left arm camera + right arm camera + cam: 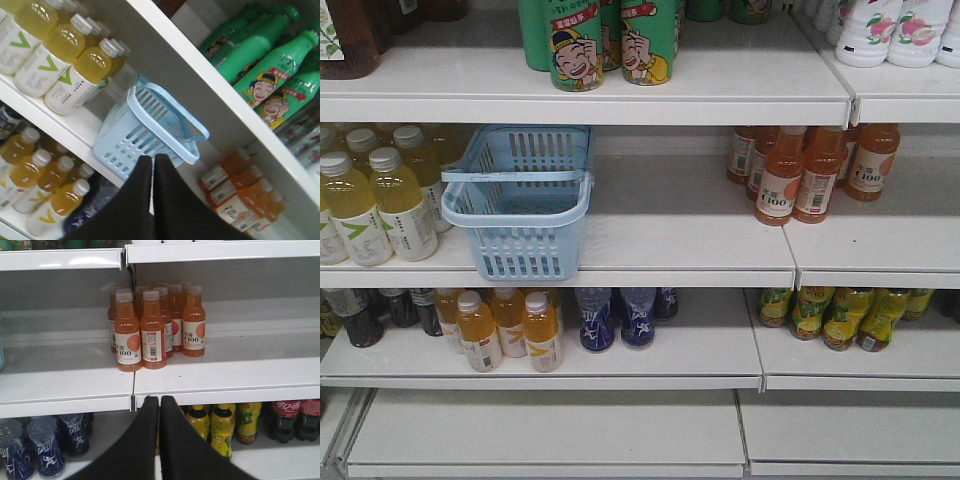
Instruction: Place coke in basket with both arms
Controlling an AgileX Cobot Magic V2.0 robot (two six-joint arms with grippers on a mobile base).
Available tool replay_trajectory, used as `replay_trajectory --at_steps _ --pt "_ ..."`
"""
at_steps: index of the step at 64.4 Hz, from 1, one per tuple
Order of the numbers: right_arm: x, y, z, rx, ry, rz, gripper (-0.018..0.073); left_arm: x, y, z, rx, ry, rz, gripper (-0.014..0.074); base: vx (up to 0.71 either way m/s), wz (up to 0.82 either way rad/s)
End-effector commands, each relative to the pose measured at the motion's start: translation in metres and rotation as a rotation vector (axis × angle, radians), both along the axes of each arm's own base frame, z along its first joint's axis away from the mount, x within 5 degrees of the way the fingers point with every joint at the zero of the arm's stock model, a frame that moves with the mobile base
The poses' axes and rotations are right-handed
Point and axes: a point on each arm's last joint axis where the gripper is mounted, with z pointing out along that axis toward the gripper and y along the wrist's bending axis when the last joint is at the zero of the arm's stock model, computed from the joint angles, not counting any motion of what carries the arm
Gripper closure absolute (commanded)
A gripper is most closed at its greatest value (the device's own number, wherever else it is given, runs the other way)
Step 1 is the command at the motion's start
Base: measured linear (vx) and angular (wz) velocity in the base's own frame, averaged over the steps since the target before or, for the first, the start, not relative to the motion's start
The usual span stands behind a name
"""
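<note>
1. On the middle shelf (690,240), in its left section, the light blue basket (525,250) stands upright. Its handle is folded down on the rim and its front overhangs the shelf edge.
2. The left gripper (153,160) has its black fingers pressed together on nothing. In the left wrist view the basket lies just beyond its tips.
3. The right gripper (159,401) is likewise closed and empty, facing the orange C100 bottles (155,325) on the same shelf.
4. Yellow drink bottles with white labels (380,200) stand just beside the basket on its left. The C100 bottles are well apart on its right.
5. Green cartoon-labelled bottles (610,40) stand on the shelf above.
6. Orange juice bottles (505,330) and dark blue bottles (620,318) stand on the shelf below the basket.
7. Dark cola bottles with red labels (295,417) show at the lower right of the right wrist view.
</note>
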Motion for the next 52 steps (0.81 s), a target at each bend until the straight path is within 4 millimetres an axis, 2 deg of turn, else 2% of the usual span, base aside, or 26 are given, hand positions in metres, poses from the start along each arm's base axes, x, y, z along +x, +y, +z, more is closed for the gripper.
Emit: replay_trajectory --at_steps 1,6,8,11,20,22,24,33,40,45,52 --pt "0.0 0.001 0.005 -0.021 -0.075 0.01 0.0564 -0.003 0.002 0.02 -0.095 -0.132 0.019 0.0603 0.0 0.0" --pt "0.0 0.001 0.005 -0.021 -0.075 0.01 0.0564 -0.003 0.004 0.024 -0.103 -0.174 0.032 0.0603 0.0 0.0" --pt "0.0 0.001 0.005 -0.021 -0.075 0.01 0.0564 -0.004 0.005 0.027 -0.157 -0.2 0.039 0.0603 0.0 0.0" --pt "0.0 0.001 0.005 -0.021 -0.075 0.01 0.0564 -0.004 0.006 0.029 -0.315 -0.228 0.041 0.0603 0.0 0.0" --pt "0.0 0.001 0.005 -0.021 -0.075 0.01 0.0564 -0.007 0.013 0.038 -0.944 -0.303 0.033 0.0603 0.0 0.0" --pt "0.0 0.001 0.005 -0.021 -0.075 0.01 0.0564 -0.009 0.013 0.046 -1.075 -0.32 0.005 0.0603 0.0 0.0" --pt "0.0 0.001 0.005 -0.021 -0.075 0.01 0.0564 -0.013 0.013 0.06 -1.131 -0.348 -0.03 0.0603 0.0 0.0" --pt "0.0 0.001 0.005 -0.021 -0.075 0.01 0.0564 -0.045 0.012 0.137 -0.955 -0.587 -0.14 0.0603 0.0 0.0" --pt "0.0 0.001 0.005 -0.021 -0.075 0.01 0.0564 -0.07 0.012 0.198 -0.665 -0.809 -0.137 0.0603 0.0 0.0" --pt "0.0 0.001 0.005 -0.021 -0.075 0.01 0.0564 -0.067 0.008 0.224 -0.479 -0.847 -0.114 0.0603 0.0 0.0" --pt "0.0 0.001 0.005 -0.021 -0.075 0.01 0.0564 -0.045 0.004 0.237 -0.382 -0.798 -0.117 0.0603 0.0 0.0"
